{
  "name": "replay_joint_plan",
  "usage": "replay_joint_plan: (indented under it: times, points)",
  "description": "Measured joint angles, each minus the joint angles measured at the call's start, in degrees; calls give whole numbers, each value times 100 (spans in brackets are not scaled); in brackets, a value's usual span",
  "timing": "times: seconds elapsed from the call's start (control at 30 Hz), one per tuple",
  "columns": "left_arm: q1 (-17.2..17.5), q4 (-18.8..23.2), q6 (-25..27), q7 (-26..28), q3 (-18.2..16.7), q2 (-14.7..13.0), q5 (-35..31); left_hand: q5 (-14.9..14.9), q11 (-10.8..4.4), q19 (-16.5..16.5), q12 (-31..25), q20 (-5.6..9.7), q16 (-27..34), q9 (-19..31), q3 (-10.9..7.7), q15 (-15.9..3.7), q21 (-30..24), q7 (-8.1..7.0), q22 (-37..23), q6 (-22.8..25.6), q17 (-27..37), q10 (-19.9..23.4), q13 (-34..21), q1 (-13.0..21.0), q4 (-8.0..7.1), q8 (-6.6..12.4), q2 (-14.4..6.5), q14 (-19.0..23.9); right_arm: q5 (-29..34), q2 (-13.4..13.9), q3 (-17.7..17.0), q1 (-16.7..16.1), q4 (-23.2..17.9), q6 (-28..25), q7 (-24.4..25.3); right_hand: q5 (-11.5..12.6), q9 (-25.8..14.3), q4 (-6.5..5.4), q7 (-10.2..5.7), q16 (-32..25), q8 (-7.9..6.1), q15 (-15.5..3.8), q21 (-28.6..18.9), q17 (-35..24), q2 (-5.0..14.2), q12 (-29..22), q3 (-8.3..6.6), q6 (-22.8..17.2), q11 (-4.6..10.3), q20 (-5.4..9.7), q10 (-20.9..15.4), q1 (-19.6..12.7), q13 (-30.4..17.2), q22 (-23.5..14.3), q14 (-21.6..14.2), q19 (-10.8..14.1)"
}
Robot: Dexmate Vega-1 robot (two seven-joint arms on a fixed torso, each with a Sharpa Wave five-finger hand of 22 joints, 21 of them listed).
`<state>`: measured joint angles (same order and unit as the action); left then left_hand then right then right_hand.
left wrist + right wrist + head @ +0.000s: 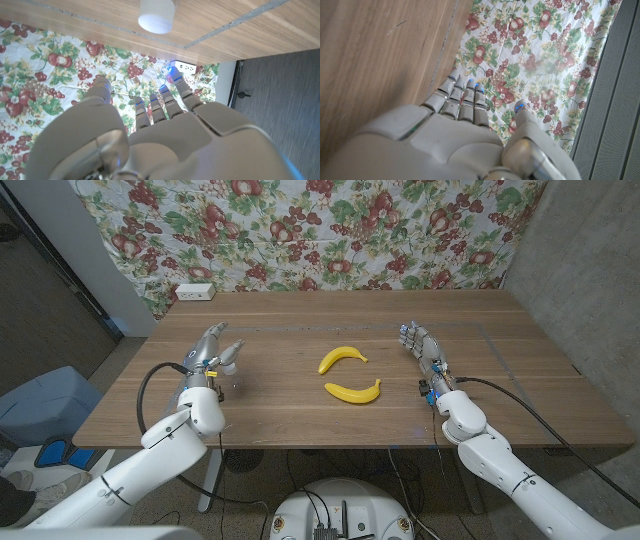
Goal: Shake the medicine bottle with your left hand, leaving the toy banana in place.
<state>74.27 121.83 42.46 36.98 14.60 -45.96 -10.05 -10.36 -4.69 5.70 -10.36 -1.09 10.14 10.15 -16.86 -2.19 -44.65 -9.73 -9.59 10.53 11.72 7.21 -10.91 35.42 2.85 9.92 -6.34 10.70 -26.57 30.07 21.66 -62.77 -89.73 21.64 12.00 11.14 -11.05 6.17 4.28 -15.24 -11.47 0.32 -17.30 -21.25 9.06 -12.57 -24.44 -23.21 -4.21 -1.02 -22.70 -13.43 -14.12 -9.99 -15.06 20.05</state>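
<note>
Bottle: white round-capped plastic medicine bottle (157,15) stands just right of the left hand (212,352), apart from its fingertips.
Left hand: fingers spread, grasping nothing.
Right hand (424,350): released, fingers partly bent.
Bananas: two yellow toy bananas (342,358) mid-table.

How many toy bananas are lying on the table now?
2. One toy banana lies near the middle of the table; the other banana lies just in front of it, nearer the robot. None looks hidden.
</note>
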Motion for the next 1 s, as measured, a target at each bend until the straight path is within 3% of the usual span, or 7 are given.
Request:
replay_joint_plan:
  times: [0.03, 0.07, 0.13, 0.3, 0.37, 0.57, 1.0]
  points:
    - [69, -39, 0, 0, -92, 32, 0, 0, 20, -7, 0, 7, 0, -4, 0, -7, 31, 13, 0, -13, -2, -20, 16, -9, 0, 0, 4, -31, 5, 0, 0, 0, 0, -7, 9, 0, 0, 0, 0, 0, 0, 0, 0, 0, 0, 0, 0, 0, -15, 0, 15, 0, 0, 0, 0, 0]
    - [136, -85, -1193, 80, -179, 62, 433, 0, 4, -30, 0, 29, 0, -4, -9, -4, 55, 0, 0, -43, -14, -57, 26, -64, -9, 0, -25, -74, 7, 10, 2, -66, -93, -9, 12, 0, 0, 0, 0, 0, 0, 0, 0, 0, -1, 0, 0, 0, -20, 0, 20, 1, 0, 0, 0, 0]
    - [219, -152, -1193, 80, -299, 100, 433, 0, -41, -62, 0, 61, 0, -4, -15, 1, 81, 11, 0, -73, -28, -101, 27, -90, -32, 0, -31, -123, 18, 11, 2, -68, -95, -24, 33, 0, 0, 0, -1, 0, 0, 0, 0, 0, -1, 0, 0, 1, -20, -1, 20, 1, 0, 0, 0, 1]
    - [393, -322, -2107, -13, -566, 203, 745, 0, -52, -90, 0, 90, 0, -4, 7, 10, 143, 32, 0, -91, -55, -111, 27, -223, -54, 0, -74, -174, 34, 21, 3, -112, -163, -54, 65, -33, 0, 0, -31, 0, 0, 0, 0, -1, -54, 0, 0, 31, -20, -21, 20, 53, 0, 0, 0, 21]
    - [457, -428, -3043, -240, -677, 259, 1074, 0, -52, -101, 0, 101, 0, -3, 9, 6, 186, 99, 0, -69, -54, -111, 51, -327, -121, 0, -127, -243, 38, 25, 7, -151, -218, -73, 85, -34, 0, 0, -31, 0, 0, 0, 19, -1, -54, 0, 0, 31, -20, -21, 20, 53, 0, 0, 0, 21]
    - [548, -710, -4261, -630, -896, 401, 1509, 0, -52, -120, 0, 120, 0, -3, 21, -16, 249, 246, 0, -69, -82, -111, 53, -466, -167, 0, -195, -284, 79, 24, 12, -202, -283, -101, 158, -34, 0, -1, -31, 23, 0, 21, 45, -1, -53, 0, 1, 31, -51, -21, 51, 53, 0, 0, 21, 21]
    - [408, -1336, -5937, -1535, -1005, 640, 2300, -23, -52, -56, -51, 183, 28, -29, 12, -16, 314, 485, 0, -111, -108, -110, 52, -873, -400, 0, -362, -283, 179, 7, 18, -325, -413, -146, 332, -56, 0, -25, -31, 23, 0, 21, 78, -1, -106, 0, 57, 31, -51, -54, 51, 106, 0, 0, 21, -13]
